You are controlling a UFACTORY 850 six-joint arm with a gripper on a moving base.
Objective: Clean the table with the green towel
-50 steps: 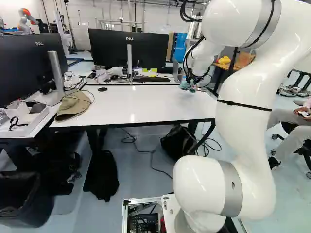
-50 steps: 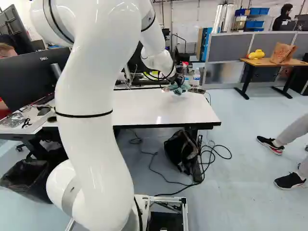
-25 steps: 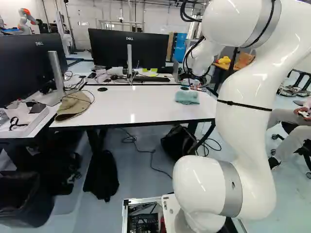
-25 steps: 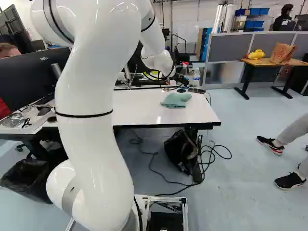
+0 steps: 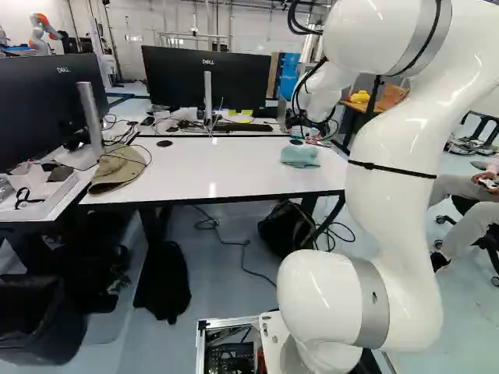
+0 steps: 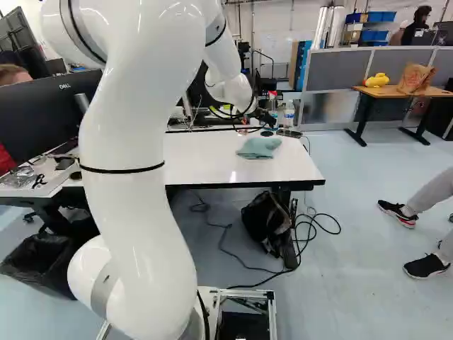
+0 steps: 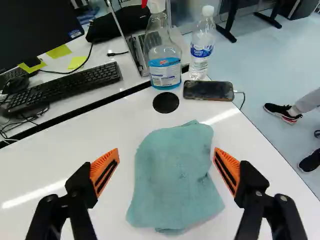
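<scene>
Gripper [image 7: 166,149] wide open, nothing held, tips apart w/ towel [image 7: 172,185] showing between them in wrist view. Towel lies flat on table [image 5: 210,167], nr the far R corner, phone [image 7: 208,91] & spray bottle [image 7: 164,62] beyond it. Step, my read: release towel, pull back. Next prob. needs: move away w/ gripper empty, leaving cloth on table, keeping clear of btl & phone at far edge.

Green towel [image 7: 172,175], folded, faintly stained, lying flat on the white table [image 7: 115,122].
</scene>
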